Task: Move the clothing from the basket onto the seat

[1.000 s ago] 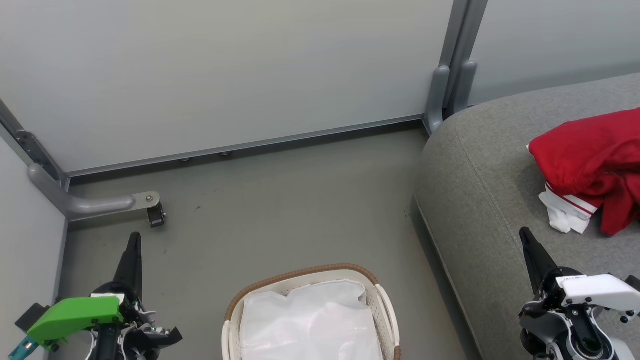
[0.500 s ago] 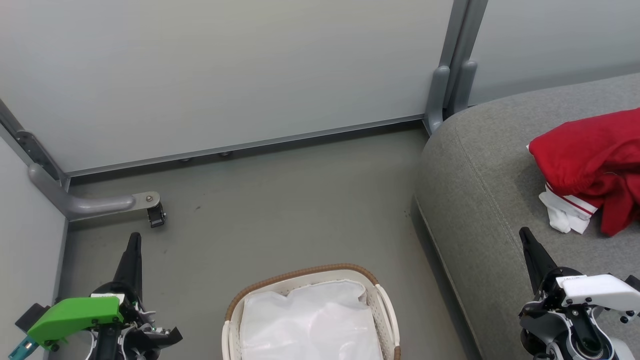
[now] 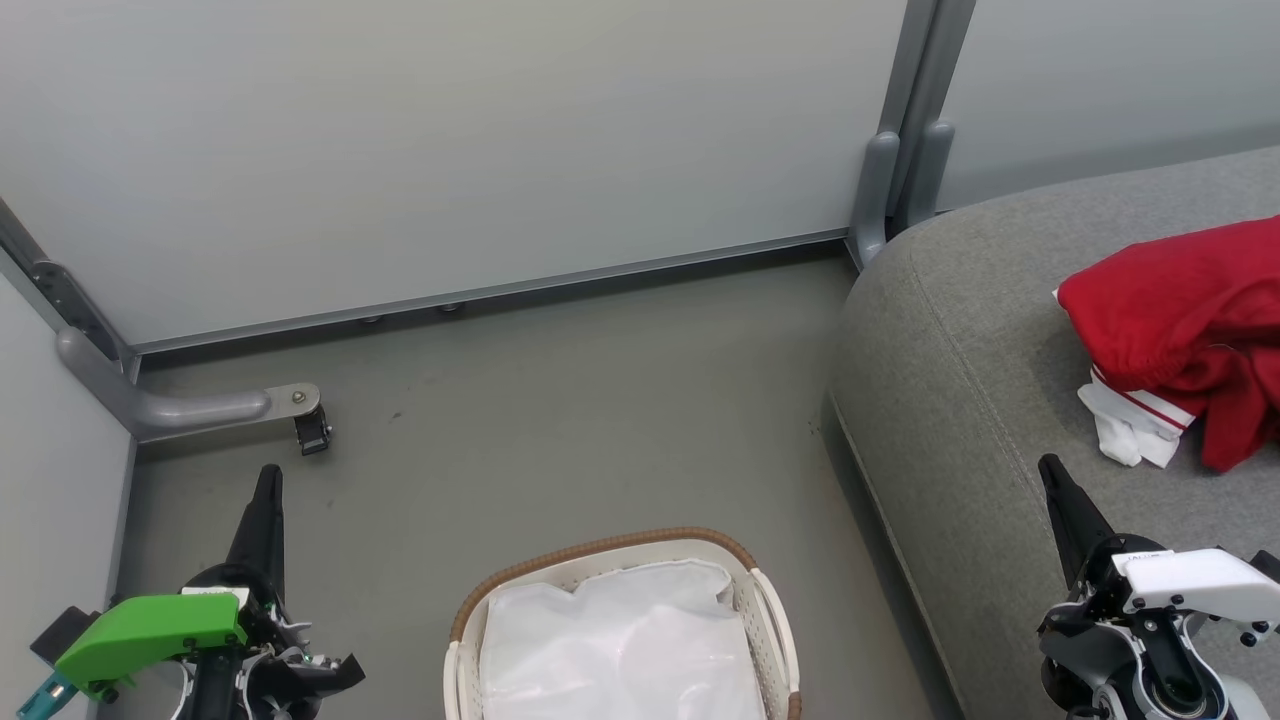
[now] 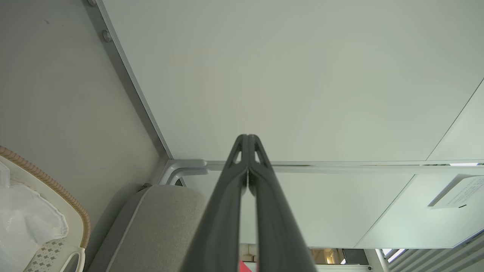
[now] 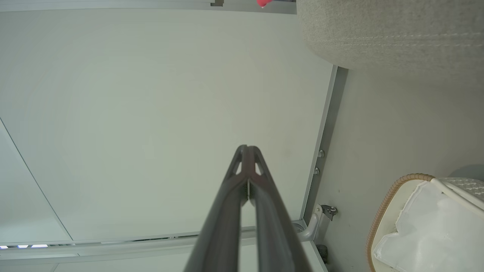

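Now, clothing (image 3: 1170, 320) on seat (image 3: 960, 400), basket (image 3: 600, 546) nearby

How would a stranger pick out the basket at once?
Start at the big grey seat on the right. On the floor to its left stands a small oval cream basket. Its brown woven rim and white lining set it apart.
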